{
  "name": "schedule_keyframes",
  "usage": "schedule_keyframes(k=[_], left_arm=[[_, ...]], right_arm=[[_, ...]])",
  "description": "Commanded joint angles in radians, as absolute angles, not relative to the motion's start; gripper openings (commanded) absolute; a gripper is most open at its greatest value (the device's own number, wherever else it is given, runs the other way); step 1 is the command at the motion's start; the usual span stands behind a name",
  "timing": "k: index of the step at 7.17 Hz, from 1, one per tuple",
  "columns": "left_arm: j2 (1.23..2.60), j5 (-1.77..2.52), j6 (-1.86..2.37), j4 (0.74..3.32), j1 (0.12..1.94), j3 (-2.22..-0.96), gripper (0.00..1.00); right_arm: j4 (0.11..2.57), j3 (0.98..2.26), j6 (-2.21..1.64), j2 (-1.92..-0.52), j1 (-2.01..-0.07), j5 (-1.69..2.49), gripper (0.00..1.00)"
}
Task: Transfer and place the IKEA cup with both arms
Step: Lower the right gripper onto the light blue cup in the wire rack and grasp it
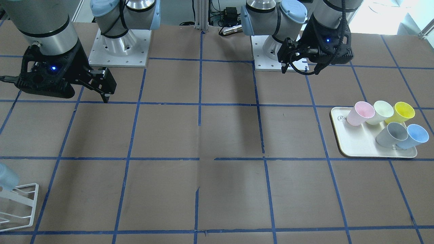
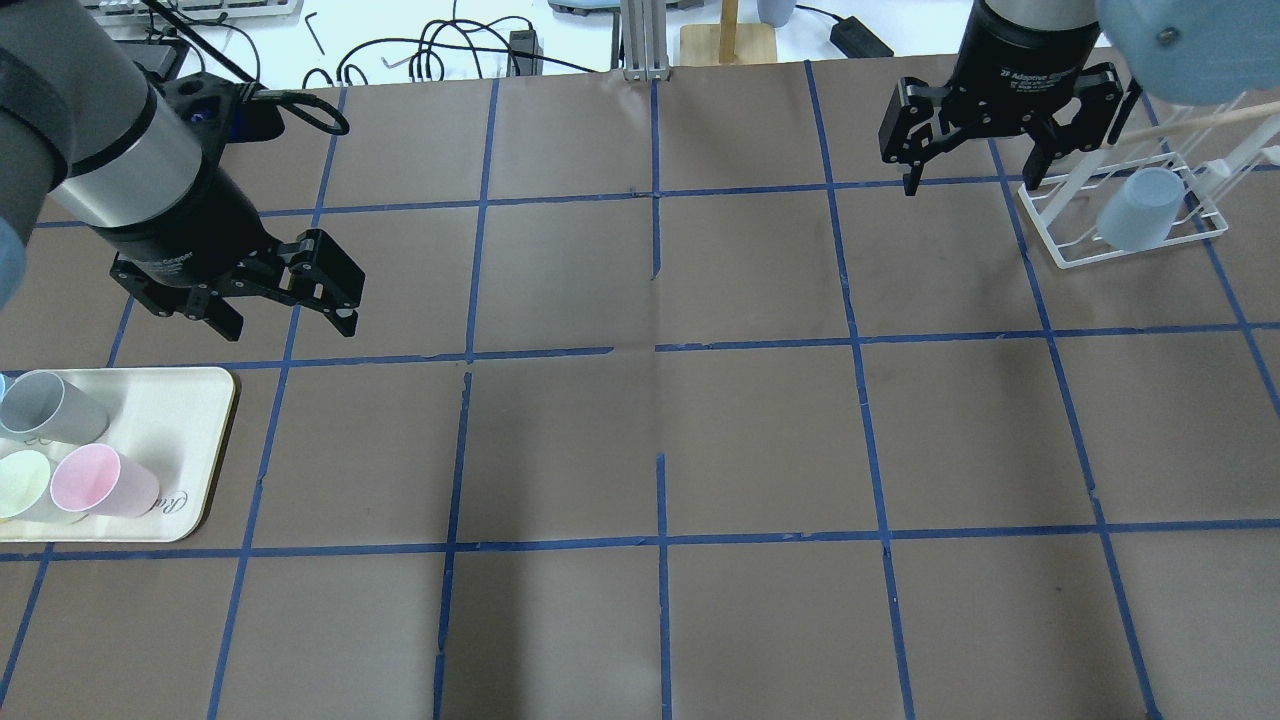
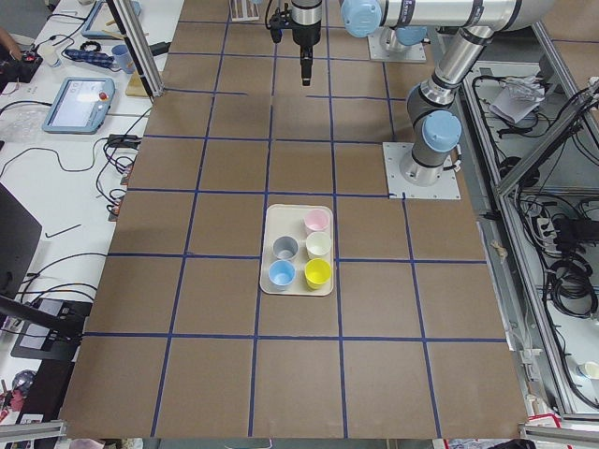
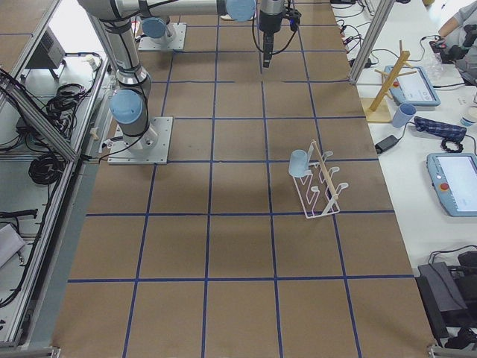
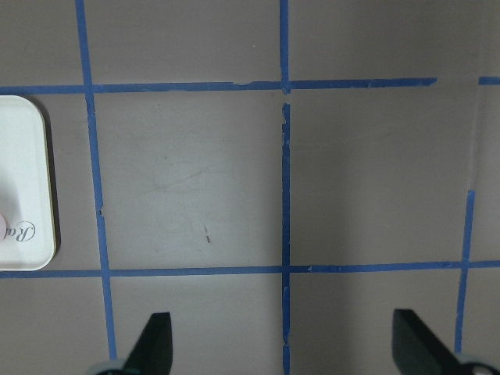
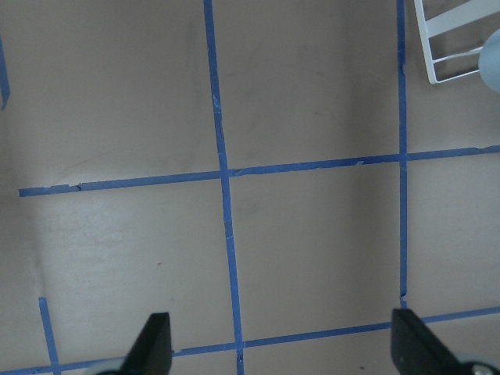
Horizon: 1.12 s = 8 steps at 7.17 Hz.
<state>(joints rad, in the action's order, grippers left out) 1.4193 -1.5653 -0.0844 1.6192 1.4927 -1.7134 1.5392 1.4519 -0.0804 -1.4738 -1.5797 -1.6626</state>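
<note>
One light-blue cup (image 1: 414,136) stands upright at the near right of the white tray (image 1: 359,149); it also shows in the exterior left view (image 3: 282,274). A second light-blue cup (image 2: 1140,208) hangs on the white wire rack (image 2: 1060,245), as the exterior right view (image 4: 299,162) also shows. My left gripper (image 2: 290,300) is open and empty, above the table just beyond the tray; its fingertips (image 5: 156,344) stand wide apart. My right gripper (image 2: 975,165) is open and empty, beyond the rack and to its right, with its fingertips (image 6: 410,344) wide apart over bare table.
The tray also holds a grey cup (image 1: 391,134), a pink cup (image 1: 360,113), a pale green cup (image 1: 379,112) and a yellow cup (image 1: 400,112). The tray's corner (image 5: 23,180) shows in the left wrist view. Blue tape lines grid the brown table.
</note>
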Motion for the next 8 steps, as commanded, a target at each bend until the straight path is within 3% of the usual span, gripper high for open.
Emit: schedule_keyframes(k=[1, 4, 8], left_arm=[[1.417, -1.565, -0.084, 1.62, 1.491, -1.712, 1.0], [1.411, -1.571, -0.083, 1.628, 1.49, -1.713, 1.0], [1.41, -1.566, -0.083, 1.629, 1.5, -1.713, 1.0]], right_arm=[[1.542, 1.445, -0.069, -1.474, -1.577, -1.61, 1.0], [1.637, 1.447, 0.05, -1.439, -1.47, -1.632, 1.0], [1.825, 1.468, 0.32, -1.266, -1.274, -1.847, 1.0]])
